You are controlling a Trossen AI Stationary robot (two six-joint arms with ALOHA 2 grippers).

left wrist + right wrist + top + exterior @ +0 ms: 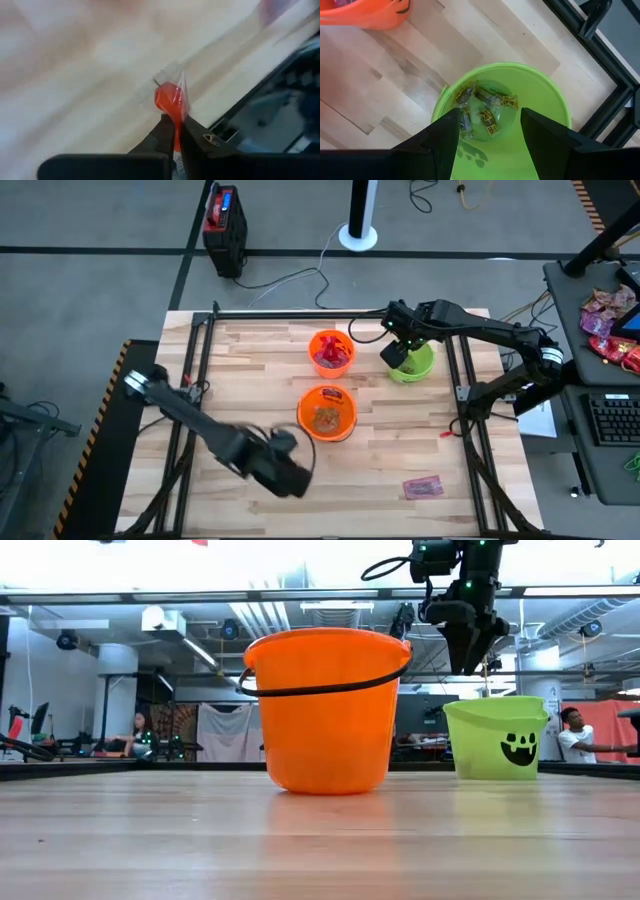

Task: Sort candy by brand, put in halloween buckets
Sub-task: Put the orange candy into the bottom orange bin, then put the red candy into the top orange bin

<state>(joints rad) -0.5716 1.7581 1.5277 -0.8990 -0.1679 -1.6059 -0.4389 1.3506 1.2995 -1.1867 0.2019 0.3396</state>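
Note:
My left gripper [176,122], over the table's near left part [285,470], is shut on a small red candy [170,97] in a clear wrapper. My right gripper [490,117] hangs open above the lime green bucket [500,107], clear of its rim [467,655]. Several dark brown pieces in clear wrappers lie on that bucket's bottom. Two orange buckets stand on the boards: the far one [332,350] holds red packets, the near one [327,412] holds brownish pieces. One pink packet [423,487] lies flat near the table's near right corner. My left gripper pinches the red candy by one end of its clear wrapper [176,114] between the two fingertips. The red body and the wrapper's other twisted end [167,75] stick out past the fingers. The candy is off the boards.
A black frame [300,313] runs around the table. Beyond the far edge a black-and-red box [225,218] with a cable stands on the floor. A side desk on the right carries a heap of pink and red packets [608,320] and a keyboard [612,418]. People [573,735] sit in the room behind.

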